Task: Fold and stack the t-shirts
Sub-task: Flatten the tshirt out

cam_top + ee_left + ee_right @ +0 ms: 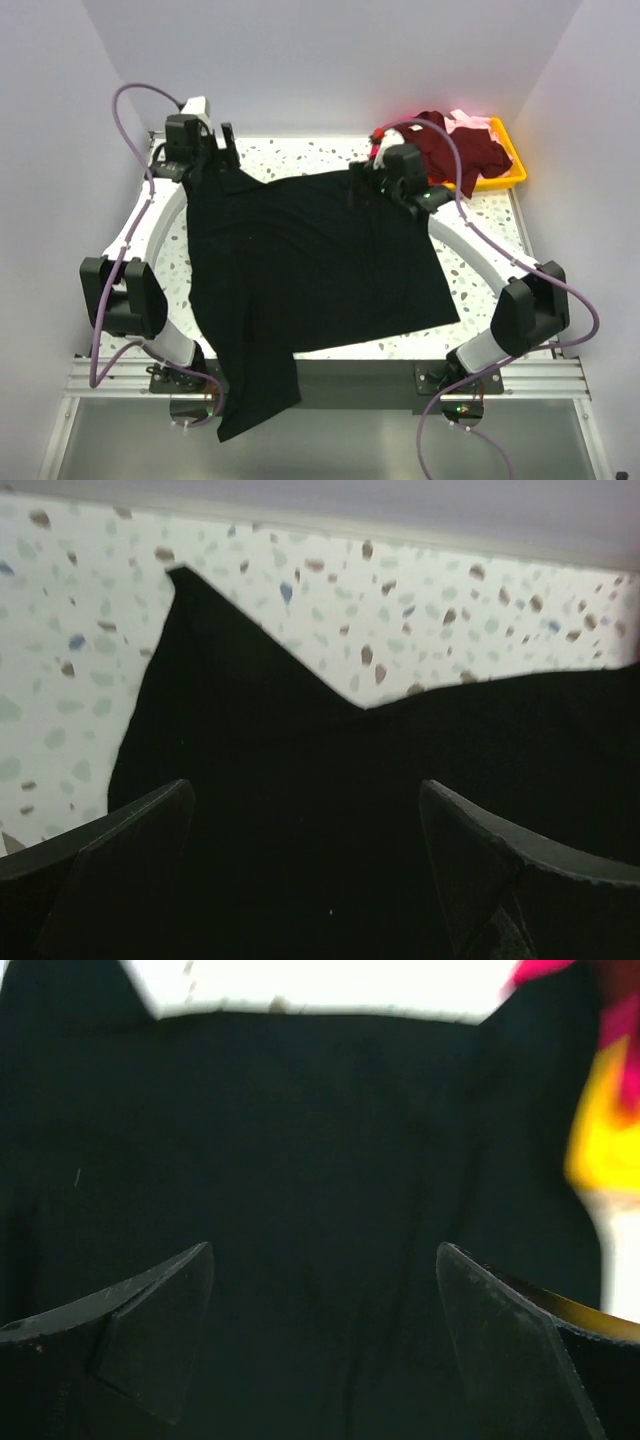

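Observation:
The large black t-shirt (310, 260) lies spread over the table, with one part hanging over the near edge. My left gripper (205, 158) is open over its far left corner; the black cloth (300, 810) lies between and beyond the fingers. My right gripper (372, 183) is open over its far right corner, black cloth (320, 1180) under it. The dark maroon shirt (460, 148), a pale pink one (468, 122) and a bit of magenta cloth (385, 133) lie heaped in the yellow tray (500, 180).
The yellow tray stands at the far right corner of the speckled table (300, 155); it shows as a yellow blur in the right wrist view (600, 1140). White walls close the back and sides. The arm bases sit on the rail at the near edge.

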